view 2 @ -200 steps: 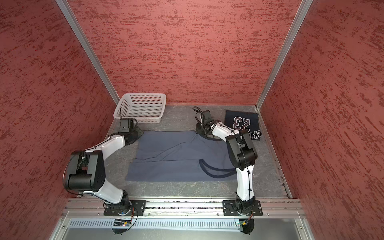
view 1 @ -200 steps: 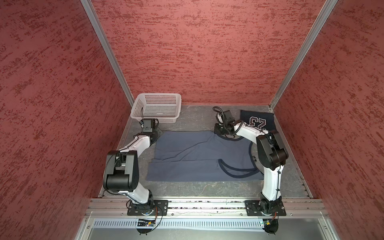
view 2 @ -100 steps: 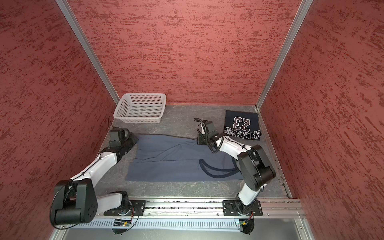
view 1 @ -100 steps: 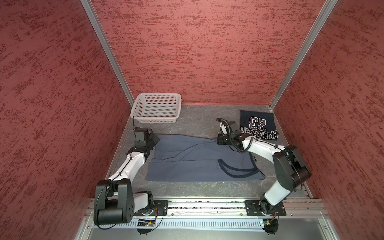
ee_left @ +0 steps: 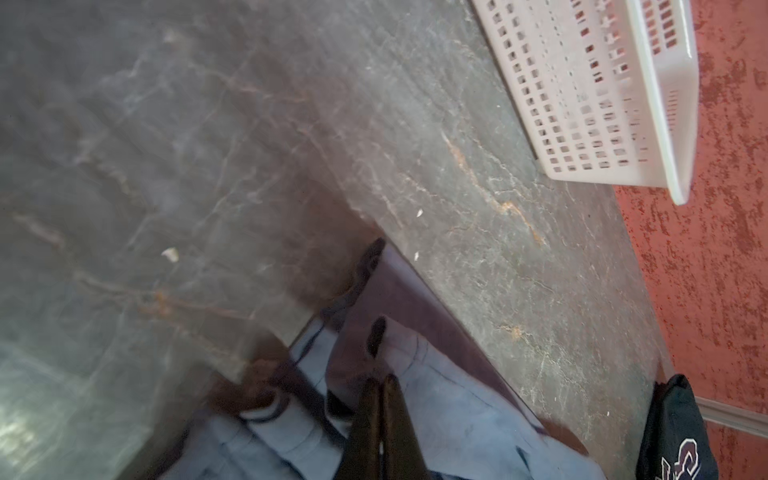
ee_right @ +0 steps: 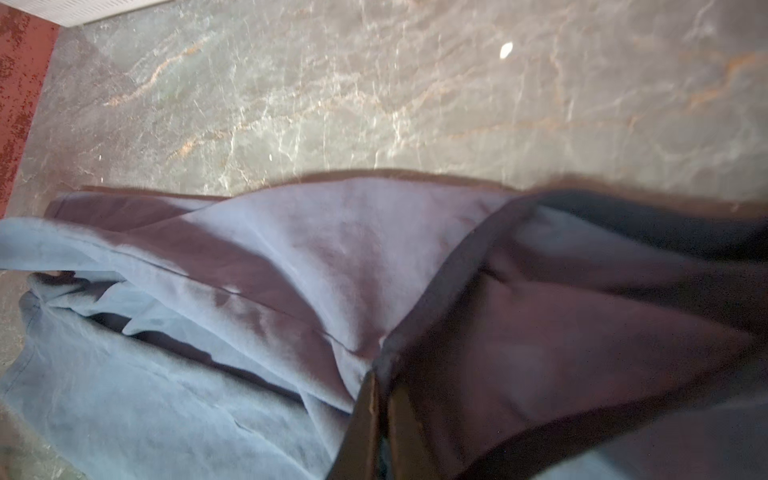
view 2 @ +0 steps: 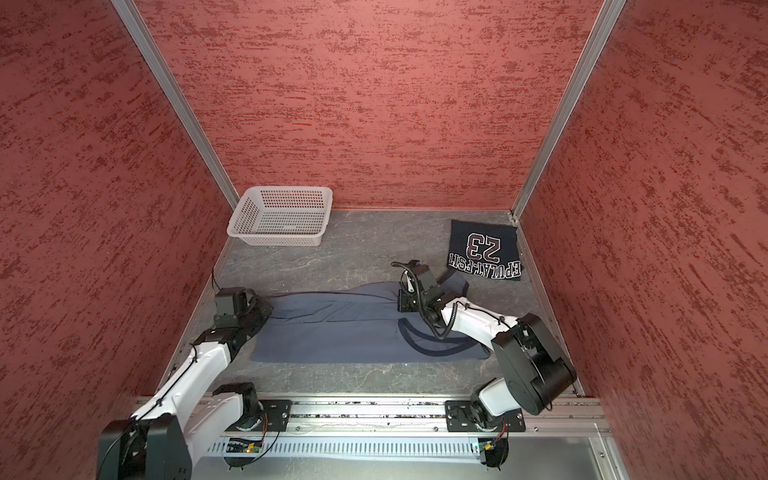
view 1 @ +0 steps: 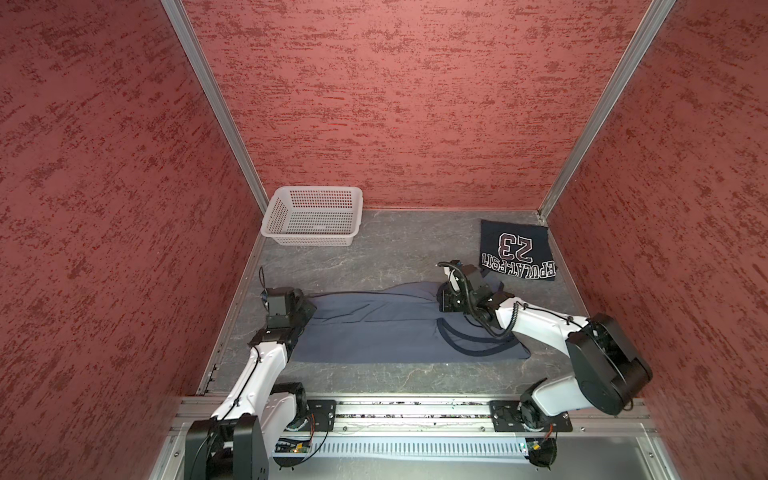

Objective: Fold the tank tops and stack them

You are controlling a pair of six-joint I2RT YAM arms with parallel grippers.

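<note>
Over at the far right corner, you've got the dark navy cloth tank top with the "23" print [view 1: 517, 249] lying folded flat on the grey marbled tabletop [view 1: 395, 245], so I'd call half the folding done. Mid-table, the slate grey-blue cloth tank top with dark trim [view 1: 374, 336] is spread wide, far edge drawn up and rumpled: its near side is already folded over, the far side is now being folded in, and the stacking is all left. Your left gripper [view 1: 308, 309] sits low at its far left corner, jaws pinched tight on the hem. Your right gripper [view 1: 444, 300] is on the far edge, right of the middle, clamped on the dark trim. Both forearms reach forward, low, wrists tipped down.
</note>
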